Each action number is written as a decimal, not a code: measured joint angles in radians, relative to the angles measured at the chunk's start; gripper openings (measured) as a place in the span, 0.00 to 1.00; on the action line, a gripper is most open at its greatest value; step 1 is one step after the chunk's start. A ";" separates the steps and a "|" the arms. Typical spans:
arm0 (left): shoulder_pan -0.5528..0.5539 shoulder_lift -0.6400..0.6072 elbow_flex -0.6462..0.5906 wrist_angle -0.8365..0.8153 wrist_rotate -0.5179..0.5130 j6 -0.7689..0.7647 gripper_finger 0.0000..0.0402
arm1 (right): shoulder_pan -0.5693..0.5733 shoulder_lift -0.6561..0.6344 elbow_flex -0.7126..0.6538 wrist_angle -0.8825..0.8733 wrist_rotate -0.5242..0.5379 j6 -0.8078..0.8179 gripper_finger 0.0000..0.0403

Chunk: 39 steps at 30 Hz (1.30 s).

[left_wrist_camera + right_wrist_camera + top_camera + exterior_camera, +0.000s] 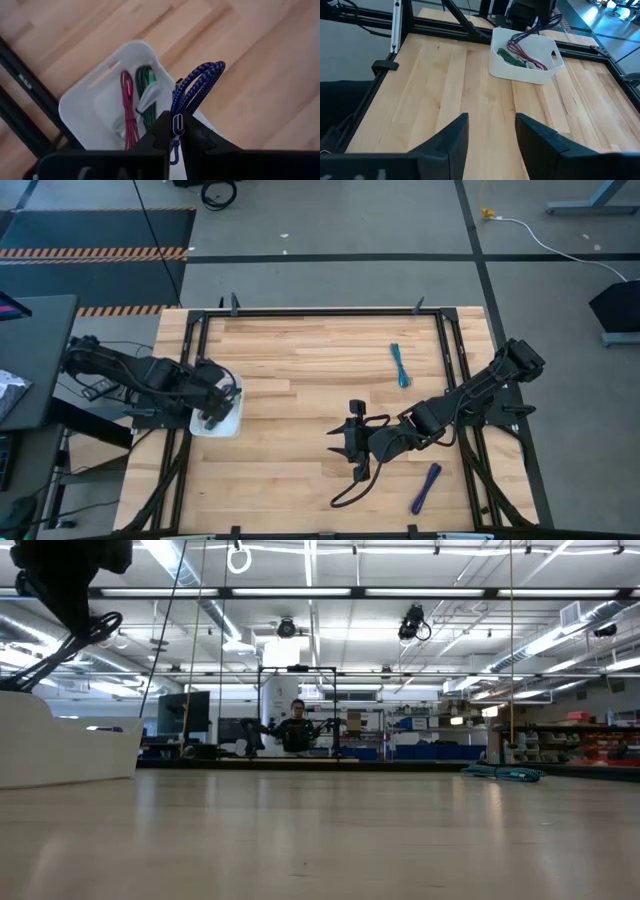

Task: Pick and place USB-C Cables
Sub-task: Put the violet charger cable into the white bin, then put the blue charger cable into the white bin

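Note:
My left gripper point(176, 131) hangs over the white tray point(82, 95) at the table's left edge, shut on the blue cable bundle point(197, 85). In the tray lie the dark red cable point(128, 107), the green cable point(146, 80) and the silver-white cable point(142, 102). The teal cable point(400, 365) lies on the wood toward the far right. The purple cable point(426, 487) lies near the right front corner. My right gripper point(347, 442) is open over the table's middle, pointing toward the tray point(525, 65), and touches nothing. My left gripper pinches the blue cable between its two fingers near one end of the bundle, by the plug point(177, 124). The fingers come from above, pointing down over the tray. The looped bundle point(202, 77) sticks out past the fingertips, lifted clear of the tray's floor.
Black frame rails point(455, 370) run along the table's sides and far edge. A long thin black wire point(350, 485) loops in the air from my right arm. Bare wood lies between the tray and my right gripper. A person point(296, 725) stands far back in the room.

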 joint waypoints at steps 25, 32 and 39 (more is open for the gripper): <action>0.191 0.019 -0.255 0.165 0.169 0.132 0.17 | 0.000 0.000 0.000 0.000 0.000 0.000 0.41; 0.191 0.019 -0.261 0.160 0.161 0.134 0.35 | 0.000 0.000 0.000 0.000 0.000 0.000 0.41; 0.191 0.020 -0.241 0.177 0.158 0.215 0.44 | 0.001 0.000 0.000 -0.019 0.101 0.013 0.41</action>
